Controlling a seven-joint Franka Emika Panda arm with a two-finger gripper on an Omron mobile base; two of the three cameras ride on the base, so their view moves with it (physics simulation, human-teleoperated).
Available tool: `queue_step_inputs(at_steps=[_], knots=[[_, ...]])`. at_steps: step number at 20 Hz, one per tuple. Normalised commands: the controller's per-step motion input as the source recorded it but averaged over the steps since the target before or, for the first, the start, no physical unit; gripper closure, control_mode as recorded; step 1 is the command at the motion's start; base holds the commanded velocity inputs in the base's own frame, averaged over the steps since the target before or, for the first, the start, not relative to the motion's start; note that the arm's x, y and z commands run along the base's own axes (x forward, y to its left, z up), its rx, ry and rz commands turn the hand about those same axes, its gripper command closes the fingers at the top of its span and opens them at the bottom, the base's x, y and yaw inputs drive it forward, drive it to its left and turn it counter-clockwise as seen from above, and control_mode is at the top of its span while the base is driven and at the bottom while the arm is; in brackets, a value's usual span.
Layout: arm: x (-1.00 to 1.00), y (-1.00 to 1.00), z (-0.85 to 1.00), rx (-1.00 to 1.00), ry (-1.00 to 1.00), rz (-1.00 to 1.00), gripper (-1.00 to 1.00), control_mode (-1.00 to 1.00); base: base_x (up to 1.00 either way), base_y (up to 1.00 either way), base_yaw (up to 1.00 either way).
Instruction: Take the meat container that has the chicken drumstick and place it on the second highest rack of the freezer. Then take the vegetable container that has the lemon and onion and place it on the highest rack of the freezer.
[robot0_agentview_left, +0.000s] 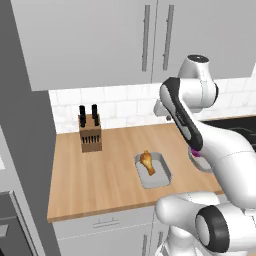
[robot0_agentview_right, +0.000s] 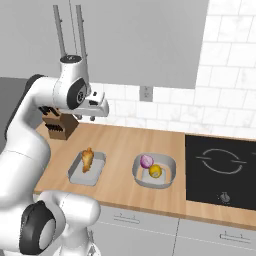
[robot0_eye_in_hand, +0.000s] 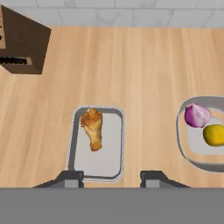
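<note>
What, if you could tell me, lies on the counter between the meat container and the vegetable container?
Nothing: between the meat container and the vegetable container there is bare wooden counter, clearest in the hand view.

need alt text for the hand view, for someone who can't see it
Looking down on a wooden counter, a small grey tray holding a chicken drumstick lies just above the two dark fingers, which stand apart with nothing between them. At the right edge, a grey oval dish holds a purple onion and a lemon; a knife block sits top left.
</note>
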Motion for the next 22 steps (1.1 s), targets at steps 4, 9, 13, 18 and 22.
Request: queue_step_inputs(at_steps=[4, 9, 13, 18, 22], knots=[[-0.22, 0.08, -0.19, -0.13, -0.02, 0.0, -1.0, -1.0, 0.0, 0.0, 0.0], [-0.5, 0.88, -0.7, -0.37, 0.08, 0.05, -1.0, -1.0, 0.0, 0.0, 0.0], [-0.12, 0.75, -1.0, -0.08, 0.18, 0.06, -1.0, -1.0, 0.0, 0.0, 0.0], [0.1, 0.15, -1.0, 0.07, 0.45, 0.1, -1.0, -1.0, 0.0, 0.0, 0.0], [0.28, 0.22, -0.67, 0.03, 0.42, 0.06, -1.0, -1.0, 0.0, 0.0, 0.0]])
